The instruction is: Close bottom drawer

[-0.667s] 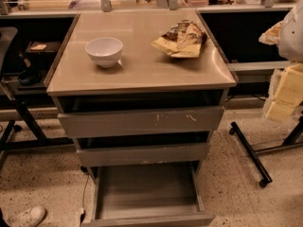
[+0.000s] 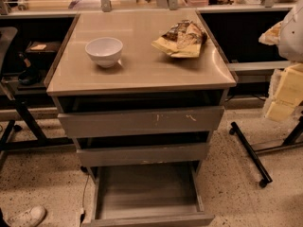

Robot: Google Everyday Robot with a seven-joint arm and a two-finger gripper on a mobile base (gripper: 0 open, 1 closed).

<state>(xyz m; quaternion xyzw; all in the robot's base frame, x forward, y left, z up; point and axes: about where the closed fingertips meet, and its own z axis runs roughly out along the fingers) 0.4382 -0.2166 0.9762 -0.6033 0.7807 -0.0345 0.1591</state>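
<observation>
Nothing that we can make out has shifted since the earlier frame: bowl, bag and drawers all lie where they did, and the end effector (image 2: 284,96) sits at the same spot at the right edge of the view. It shows there as pale cream blocks under a white arm part, higher than the bench top and well apart from the cabinet; we cannot tell whether it is spread or pressed together. The bottom drawer (image 2: 147,193) stands pulled far out of the cabinet towards us, just above the speckled floor (image 2: 42,183). Its bare grey tray runs front to back, straight out from under the middle drawer front (image 2: 142,154). Its flat front panel lies crosswise along the lower edge of the view, its long side running left to right, parallel to the front edge of the bench (image 2: 142,72). Above the middle front we see the larger drawer front (image 2: 118,123) with pale scratch marks, and a dark gap over each of these two. On the bench a white bowl (image 2: 104,51) stands upright at the left and a crumpled snack bag (image 2: 181,39) lies at the right, the two well apart. A pale shoe (image 2: 26,216) shows at the lower left corner, and a dark wheeled stand leg (image 2: 248,152) slants across the floor to the right of the cabinet.
</observation>
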